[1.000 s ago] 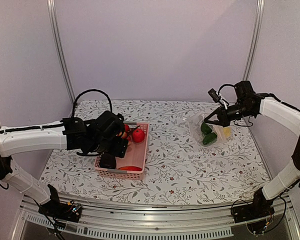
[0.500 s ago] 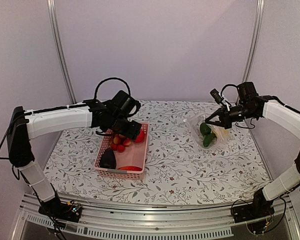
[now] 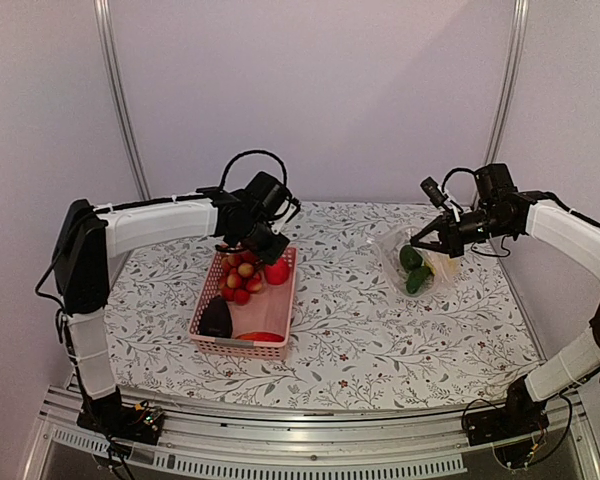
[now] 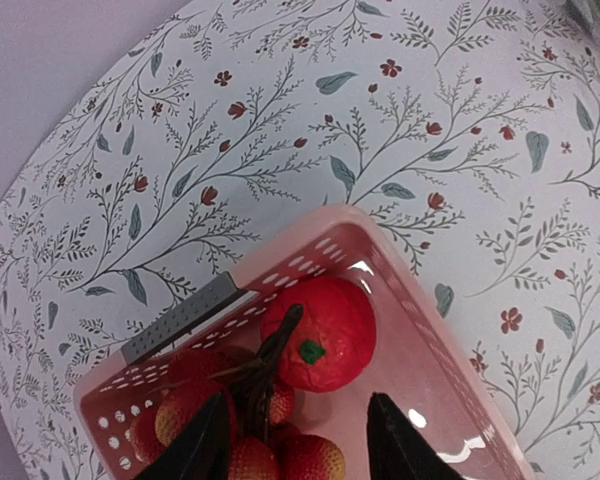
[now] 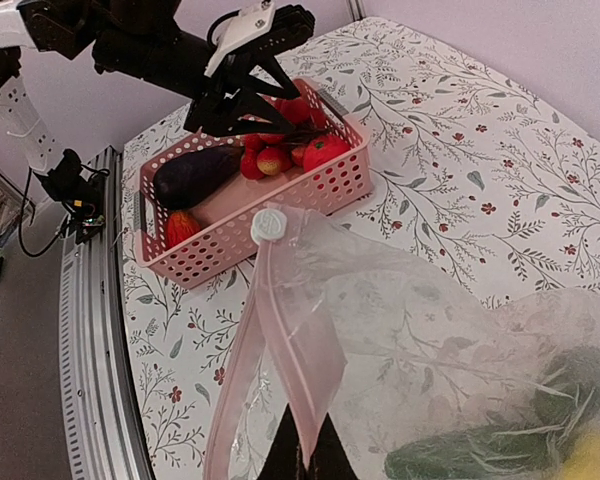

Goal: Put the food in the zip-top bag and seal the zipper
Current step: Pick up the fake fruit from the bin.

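Note:
The clear zip-top bag [image 3: 423, 262] lies at the right with green vegetables [image 3: 413, 258] and a yellow lemon [image 3: 452, 264] inside. My right gripper [image 3: 427, 241] is shut on its pink zipper strip [image 5: 292, 345] and holds the mouth edge up; a white slider [image 5: 270, 224] sits at the strip's end. My left gripper [image 4: 298, 440] is open and empty over the far end of the pink basket [image 3: 283, 315]. Below it lie a red tomato [image 4: 320, 335] and a bunch of small red-yellow fruits [image 4: 195, 420]. A dark eggplant [image 3: 216, 318] and another red fruit [image 3: 261, 337] lie at the basket's near end.
The basket has a grey handle [image 4: 180, 318] on its far wall. The flowered tablecloth [image 3: 350, 330] covers the table between basket and bag. Metal frame posts stand at the back corners. In the right wrist view the basket [image 5: 280, 205] shows beyond the bag's mouth.
My left arm has swung from the basket's near left side back to its far end. The right gripper has stayed almost still, holding the bag.

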Motion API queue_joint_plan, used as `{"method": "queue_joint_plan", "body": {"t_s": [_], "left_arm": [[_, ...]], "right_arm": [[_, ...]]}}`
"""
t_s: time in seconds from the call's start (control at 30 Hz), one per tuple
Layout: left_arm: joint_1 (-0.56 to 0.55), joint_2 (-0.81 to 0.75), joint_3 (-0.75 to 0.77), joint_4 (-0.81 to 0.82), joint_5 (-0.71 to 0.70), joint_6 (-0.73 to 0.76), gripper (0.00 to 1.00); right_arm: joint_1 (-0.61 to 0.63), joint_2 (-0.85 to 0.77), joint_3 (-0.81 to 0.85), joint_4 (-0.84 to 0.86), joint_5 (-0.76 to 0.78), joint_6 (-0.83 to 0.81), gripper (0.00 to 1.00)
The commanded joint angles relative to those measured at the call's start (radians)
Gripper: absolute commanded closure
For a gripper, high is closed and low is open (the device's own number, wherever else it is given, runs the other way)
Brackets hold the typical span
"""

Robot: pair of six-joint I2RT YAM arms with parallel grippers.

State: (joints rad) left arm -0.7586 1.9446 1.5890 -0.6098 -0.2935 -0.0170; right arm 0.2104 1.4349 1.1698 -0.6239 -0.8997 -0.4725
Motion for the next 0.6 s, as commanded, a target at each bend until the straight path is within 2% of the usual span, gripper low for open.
{"method": "queue_joint_plan", "body": {"t_s": [0.0, 0.23, 0.37, 0.57], "left_arm": [[0.032, 0.053, 0.057, -0.003, 0.050, 0.061, 0.54], [0.035, 0.146, 0.141, -0.010, 0.056, 0.075, 0.56], [0.046, 0.199, 0.184, -0.030, 0.041, 0.063, 0.65], [0.053, 0.244, 0.201, -0.048, 0.000, 0.065, 0.71]], "right_arm": [[0.000, -0.015, -0.012, 0.009, 0.001, -0.013, 1.00], [0.000, -0.004, -0.013, 0.009, 0.006, -0.015, 1.00], [0.000, -0.001, -0.012, 0.009, 0.006, -0.017, 1.00], [0.000, -0.002, -0.013, 0.007, 0.008, -0.017, 1.00]]}}
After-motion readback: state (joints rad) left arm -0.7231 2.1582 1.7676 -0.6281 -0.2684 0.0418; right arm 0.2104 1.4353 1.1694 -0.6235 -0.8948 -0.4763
